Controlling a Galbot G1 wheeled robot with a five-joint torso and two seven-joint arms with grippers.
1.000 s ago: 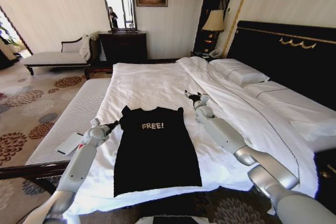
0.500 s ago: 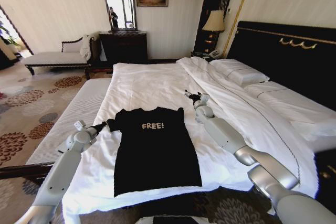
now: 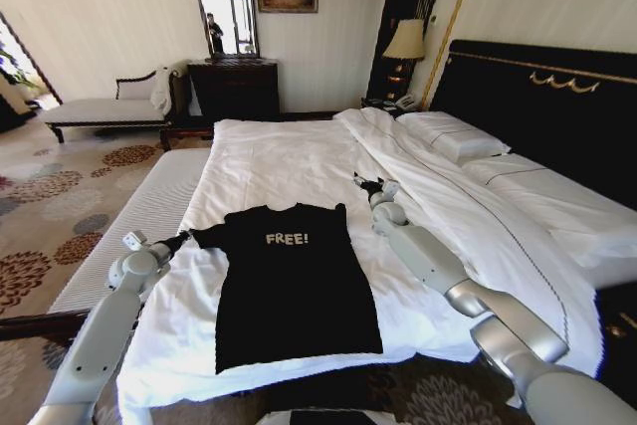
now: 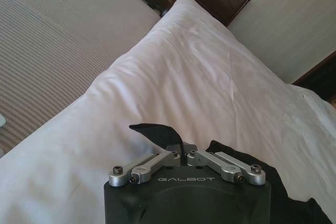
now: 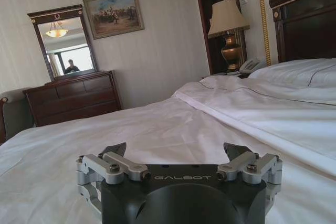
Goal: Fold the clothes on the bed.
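Observation:
The black T-shirt [image 3: 294, 286] with white "FREE!" lettering lies face up on the white bed [image 3: 289, 161], near the foot edge. Its left sleeve [image 3: 207, 236] is stretched out sideways. My left gripper [image 3: 182, 239] is shut on that sleeve's tip, at the bed's left side. In the left wrist view the left gripper [image 4: 181, 153] pinches black fabric [image 4: 155, 132] over the white sheet. My right gripper [image 3: 360, 181] hovers open above the sheet beyond the shirt's right shoulder, touching nothing. The right wrist view shows the right gripper [image 5: 174, 150] with its fingers wide apart.
A striped bench [image 3: 149, 211] runs along the bed's left side. Pillows [image 3: 453, 134] and a folded-back duvet [image 3: 518, 206] lie to the right, before the dark headboard [image 3: 537, 97]. A dresser [image 3: 234, 87], a lamp [image 3: 405, 42] and a chaise [image 3: 100, 106] stand at the far wall.
My left gripper has moved left toward the bed's edge, drawing the left sleeve out sideways from the shirt's body. The right arm has hardly moved.

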